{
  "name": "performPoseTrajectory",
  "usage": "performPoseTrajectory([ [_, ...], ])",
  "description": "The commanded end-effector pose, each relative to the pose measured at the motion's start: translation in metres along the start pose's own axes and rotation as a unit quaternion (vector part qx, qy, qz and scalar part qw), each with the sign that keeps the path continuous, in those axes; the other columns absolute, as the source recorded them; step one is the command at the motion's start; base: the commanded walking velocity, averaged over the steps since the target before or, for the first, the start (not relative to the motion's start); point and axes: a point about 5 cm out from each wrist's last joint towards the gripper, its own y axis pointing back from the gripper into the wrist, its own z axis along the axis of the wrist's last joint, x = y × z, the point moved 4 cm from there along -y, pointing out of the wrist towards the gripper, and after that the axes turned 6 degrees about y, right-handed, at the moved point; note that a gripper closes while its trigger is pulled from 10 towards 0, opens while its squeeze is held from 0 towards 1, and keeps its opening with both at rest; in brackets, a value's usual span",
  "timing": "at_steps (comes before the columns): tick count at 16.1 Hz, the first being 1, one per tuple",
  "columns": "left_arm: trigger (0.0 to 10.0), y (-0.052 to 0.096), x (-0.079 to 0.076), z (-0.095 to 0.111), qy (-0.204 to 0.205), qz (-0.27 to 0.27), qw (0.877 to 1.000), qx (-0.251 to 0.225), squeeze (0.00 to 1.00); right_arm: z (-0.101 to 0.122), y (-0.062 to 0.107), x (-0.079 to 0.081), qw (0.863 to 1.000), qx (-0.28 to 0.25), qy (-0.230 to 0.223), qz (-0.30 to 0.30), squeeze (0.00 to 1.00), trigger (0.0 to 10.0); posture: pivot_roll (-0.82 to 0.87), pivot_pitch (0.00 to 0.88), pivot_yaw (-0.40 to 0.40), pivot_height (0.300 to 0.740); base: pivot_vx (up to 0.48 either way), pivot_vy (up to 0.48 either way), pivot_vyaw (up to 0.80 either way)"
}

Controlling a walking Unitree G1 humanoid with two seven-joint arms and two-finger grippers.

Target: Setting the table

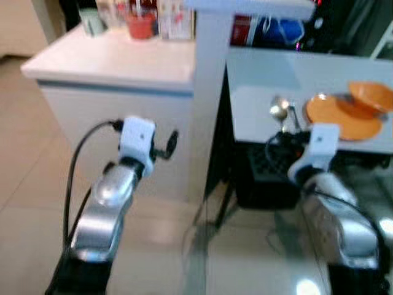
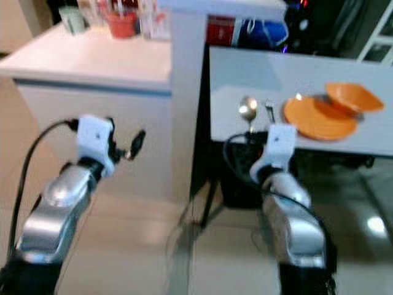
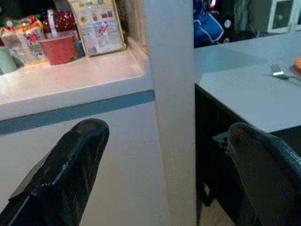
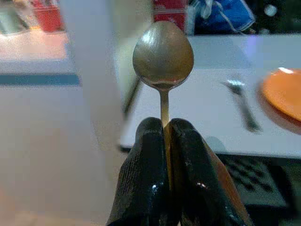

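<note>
My right gripper (image 4: pixel 162 126) is shut on the handle of a metal spoon (image 4: pixel 163 54), which stands upright just before the near edge of the grey table (image 1: pixel 270 80). On the table a fork (image 4: pixel 242 96) lies left of an orange plate (image 1: pixel 344 118). An orange bowl (image 1: pixel 371 95) rests on the plate's far right. My left gripper (image 3: pixel 167 129) is open and holds nothing. It hangs in front of the white counter (image 1: pixel 116 58), left of the table.
A white pillar (image 1: pixel 209 92) stands between the counter and the table. A red cup (image 1: pixel 141 26) and packages sit at the back of the counter. A black crate (image 1: pixel 264 175) is under the table. Beige tiled floor (image 1: pixel 24 153) lies to the left.
</note>
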Motion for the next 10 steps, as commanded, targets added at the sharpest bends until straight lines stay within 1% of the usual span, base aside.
performPoseTrajectory([
  [1, 10.0, -0.003, -0.004, 0.002, 0.001, -0.005, 1.000, -0.001, 0.00, 0.009, 0.000, -0.005, 1.000, -0.014, 0.002, -0.006, 0.00, 10.0, 0.01, 0.000, -0.032, 0.740, 0.000, 0.480, 0.00],
  [2, 10.0, -0.002, -0.004, 0.006, -0.006, 0.001, 1.000, -0.015, 0.00, 0.010, -0.001, -0.007, 1.000, -0.014, 0.003, -0.006, 0.00, 10.0, 0.02, 0.000, -0.034, 0.740, 0.000, 0.000, 0.00],
  [3, 10.0, -0.001, -0.004, 0.008, -0.003, 0.005, 1.000, -0.022, 0.00, 0.011, -0.002, -0.007, 1.000, -0.014, 0.003, -0.005, 0.00, 10.0, 0.02, 0.000, -0.037, 0.740, 0.000, 0.000, 0.00],
  [4, 10.0, 0.000, -0.001, 0.010, 0.002, 0.010, 1.000, -0.026, 0.00, 0.013, -0.004, -0.005, 1.000, -0.014, 0.003, 0.001, 0.00, 10.0, 0.02, 0.000, -0.039, 0.740, 0.000, 0.000, 0.00],
  [5, 10.0, -0.001, 0.000, 0.010, -0.007, 0.014, 1.000, -0.026, 0.00, 0.014, -0.006, -0.003, 1.000, -0.012, 0.006, 0.007, 0.00, 10.0, 0.02, 0.000, -0.041, 0.740, 0.000, 0.000, 0.00],
  [7, 10.0, -0.003, -0.002, 0.016, -0.014, 0.012, 0.999, -0.045, 0.00, 0.017, -0.008, 0.000, 1.000, -0.013, 0.008, 0.021, 0.00, 10.0, 0.02, 0.000, -0.048, 0.740, 0.000, 0.000, 0.00],
  [8, 10.0, -0.003, -0.003, 0.018, -0.011, 0.010, 0.999, -0.051, 0.00, 0.016, -0.009, 0.000, 1.000, -0.010, 0.003, 0.021, 0.00, 10.0, 0.02, 0.000, -0.049, 0.740, 0.000, 0.000, 0.00],
  [10, 10.0, -0.002, -0.005, 0.018, -0.011, 0.003, 0.999, -0.053, 0.00, 0.015, -0.012, 0.000, 1.000, -0.006, 0.001, 0.021, 0.00, 10.0, 0.02, 0.000, -0.053, 0.740, 0.276, 0.000, 0.00],
])
